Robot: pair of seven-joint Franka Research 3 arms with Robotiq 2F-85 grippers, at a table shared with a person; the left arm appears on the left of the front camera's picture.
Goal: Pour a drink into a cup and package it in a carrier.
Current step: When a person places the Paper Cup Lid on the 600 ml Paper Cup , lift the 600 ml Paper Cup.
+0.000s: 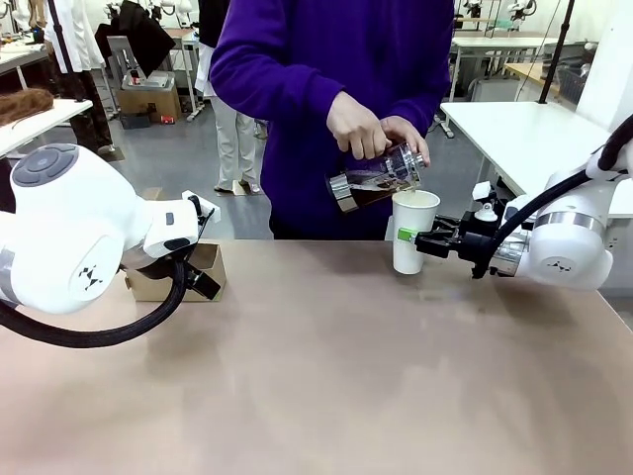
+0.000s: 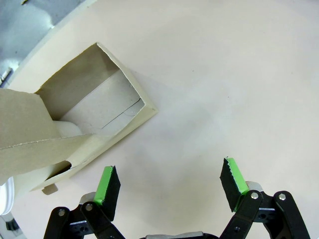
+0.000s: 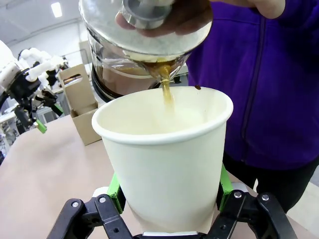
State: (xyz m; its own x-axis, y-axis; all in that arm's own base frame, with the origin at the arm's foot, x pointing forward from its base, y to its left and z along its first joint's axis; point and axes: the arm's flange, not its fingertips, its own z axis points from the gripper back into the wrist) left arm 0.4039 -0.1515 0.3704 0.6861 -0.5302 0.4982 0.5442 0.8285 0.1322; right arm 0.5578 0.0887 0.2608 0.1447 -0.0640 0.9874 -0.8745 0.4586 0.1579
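Observation:
A person's hands (image 1: 371, 127) tilt a clear glass jar (image 1: 376, 181) over the white paper cup (image 1: 413, 233). The dark brown drink (image 3: 167, 92) runs in a thin stream into the cup (image 3: 164, 159), which has no lid. My right gripper (image 1: 423, 238) is shut on the cup's side, its green pads (image 3: 115, 191) pressing both flanks. The brown cardboard carrier (image 1: 203, 265) stands at the table's far left, partly hidden behind my left arm. In the left wrist view the carrier (image 2: 99, 107) lies just ahead and left of my left gripper (image 2: 169, 181), which is open with nothing between its fingers.
The brown table (image 1: 326, 376) stretches bare between the two arms. The person in a purple sleeve (image 1: 257, 69) stands at the far edge. A white table (image 1: 514, 129) stands behind on the right.

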